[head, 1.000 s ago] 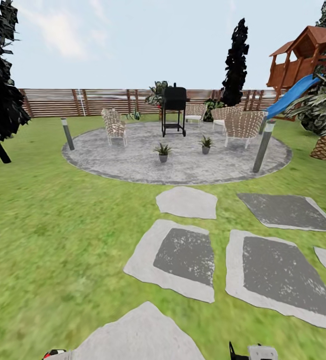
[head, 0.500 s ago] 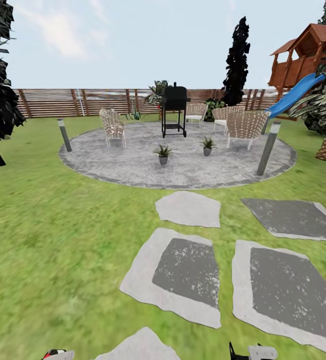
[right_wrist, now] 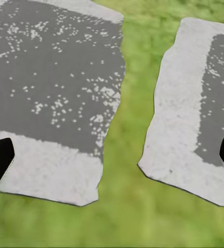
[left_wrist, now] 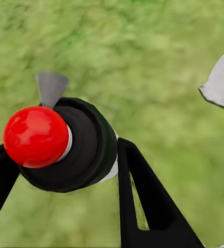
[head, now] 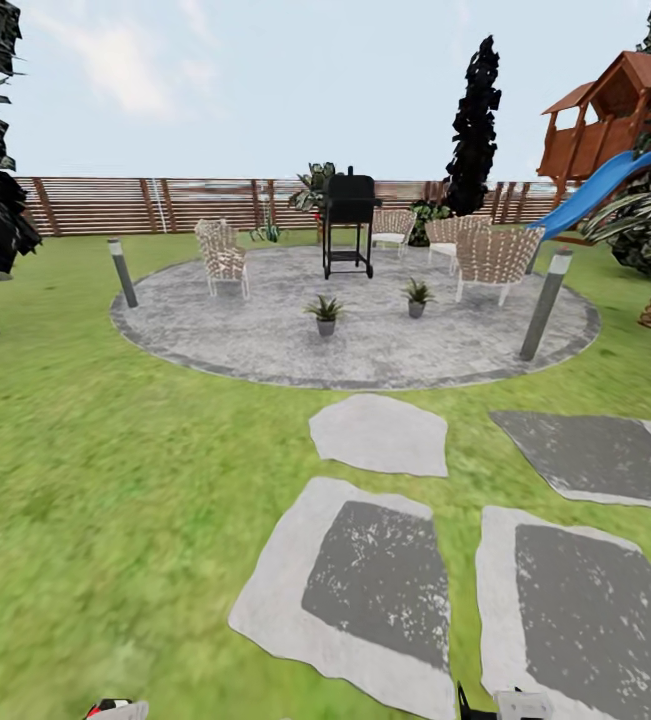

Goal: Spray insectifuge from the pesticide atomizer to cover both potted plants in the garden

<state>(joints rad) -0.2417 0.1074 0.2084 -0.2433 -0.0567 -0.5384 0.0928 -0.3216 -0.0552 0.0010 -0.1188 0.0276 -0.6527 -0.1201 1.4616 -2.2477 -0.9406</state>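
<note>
In the left wrist view my left gripper (left_wrist: pixel 65 173) is shut on the pesticide atomizer (left_wrist: pixel 89 150), a dark bottle with a red top (left_wrist: pixel 34 137), above green lawn. A sliver of that red top (head: pixel 108 708) peeks in at the head view's bottom edge. Both potted plants, one (head: pixel 325 312) and the other (head: pixel 417 295), stand far ahead on the round grey paved area (head: pixel 265 345) of the garden. No white specks can be made out on their leaves at this distance. My right gripper (right_wrist: pixel 112 155) is open over stepping stones, and its top (head: pixel 510 704) shows low in the head view.
Stepping stones (head: pixel 380 435) lie between me and the paving. A black grill (head: pixel 348 220), wicker chairs (head: pixel 493 258) and two grey lamp posts (head: pixel 545 305) ring the paved area. A wooden fence (head: pixel 165 205) closes the back, with a playhouse and blue slide (head: pixel 595 190) at right.
The whole view has shifted: the stepping stones have slid down, the nearest one out of the picture, and the paved circle sits slightly closer. Both grippers keep their place in the picture.
</note>
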